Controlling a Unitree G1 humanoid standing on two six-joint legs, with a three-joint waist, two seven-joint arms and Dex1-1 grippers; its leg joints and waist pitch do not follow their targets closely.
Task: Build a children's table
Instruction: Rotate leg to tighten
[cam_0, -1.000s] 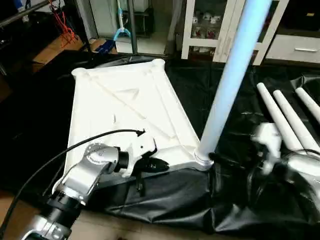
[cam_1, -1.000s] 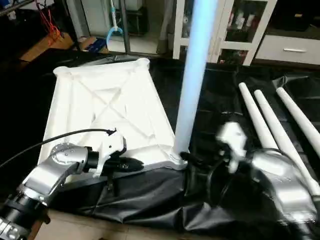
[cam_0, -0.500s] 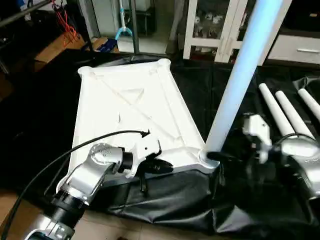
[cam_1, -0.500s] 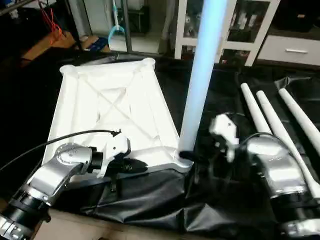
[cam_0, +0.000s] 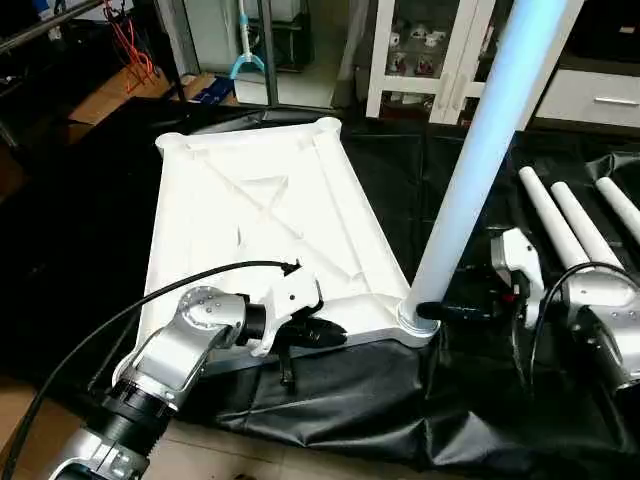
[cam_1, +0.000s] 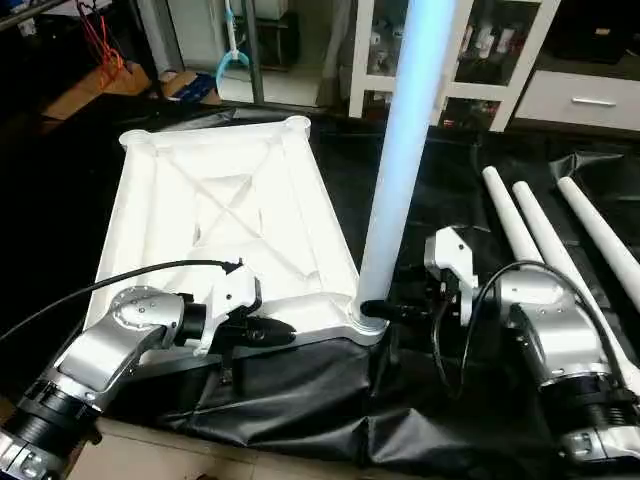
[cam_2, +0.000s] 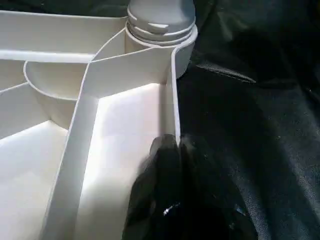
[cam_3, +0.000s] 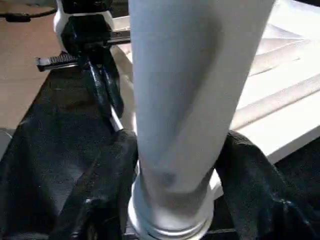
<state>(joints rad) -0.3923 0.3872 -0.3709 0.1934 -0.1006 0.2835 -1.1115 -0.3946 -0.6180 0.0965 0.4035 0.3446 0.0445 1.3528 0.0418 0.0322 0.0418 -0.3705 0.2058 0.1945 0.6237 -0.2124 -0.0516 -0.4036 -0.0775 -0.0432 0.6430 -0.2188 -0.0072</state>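
The white table top (cam_0: 260, 200) lies upside down on a black sheet, its X ribs facing up. One white leg (cam_0: 480, 160) stands upright in the near right corner socket (cam_0: 418, 322). My left gripper (cam_0: 325, 332) is shut on the top's near rim, which sits pinched between its black fingers (cam_2: 167, 160). At the foot of the upright leg (cam_3: 185, 100) is my right gripper (cam_0: 430, 312). Its fingers (cam_3: 107, 185) press against the leg from both sides, just above the socket.
Three loose white legs (cam_1: 545, 240) lie side by side on the black sheet (cam_0: 330, 400) to the right. A white glass-door cabinet (cam_0: 430, 50) stands behind. The sheet hangs in folds over the near edge, with brown floor (cam_0: 250, 460) below.
My right gripper has stayed at the foot of the upright leg and narrowed around it. The left gripper has kept its hold on the rim.
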